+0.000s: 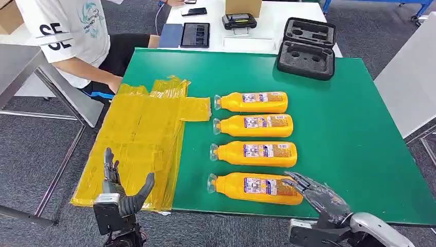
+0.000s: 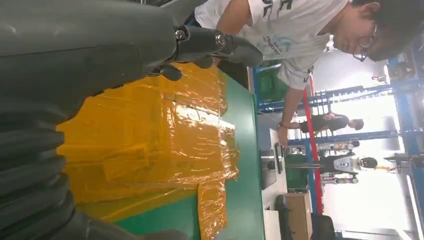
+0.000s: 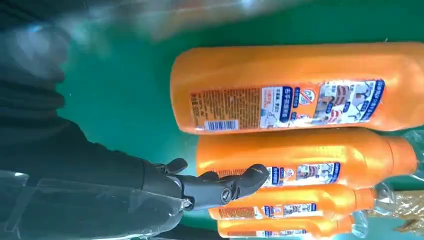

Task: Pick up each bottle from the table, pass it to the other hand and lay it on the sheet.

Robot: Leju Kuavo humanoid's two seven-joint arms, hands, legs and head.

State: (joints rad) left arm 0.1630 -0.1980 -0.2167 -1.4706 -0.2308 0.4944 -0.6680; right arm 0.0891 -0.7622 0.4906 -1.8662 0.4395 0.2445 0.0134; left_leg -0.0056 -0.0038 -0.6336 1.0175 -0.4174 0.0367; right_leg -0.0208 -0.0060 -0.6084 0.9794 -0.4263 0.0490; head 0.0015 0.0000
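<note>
Both hands sit at the near edge of the tabletop (image 1: 360, 128). Right hand (image 1: 314, 194) lies with fingers spread over the base end of the nearest bottle (image 1: 254, 188), resting on or just above it; the wrist view shows the fingers apart and not wrapped round it, so nothing is held. Three more bottles (image 1: 255, 153) lie in a row beyond that hand, all on their sides, caps pointing toward the left hand's side. Left hand (image 1: 121, 193) hangs open and empty, fingers upright, over the near edge of the yellow sheet (image 1: 144, 139), which carries no bottle. So the job looks to be at its start: the first pick. Next, I judge, the right hand must settle lower and close round the bottle's body, then lift and carry it across to the waiting left hand.
</note>
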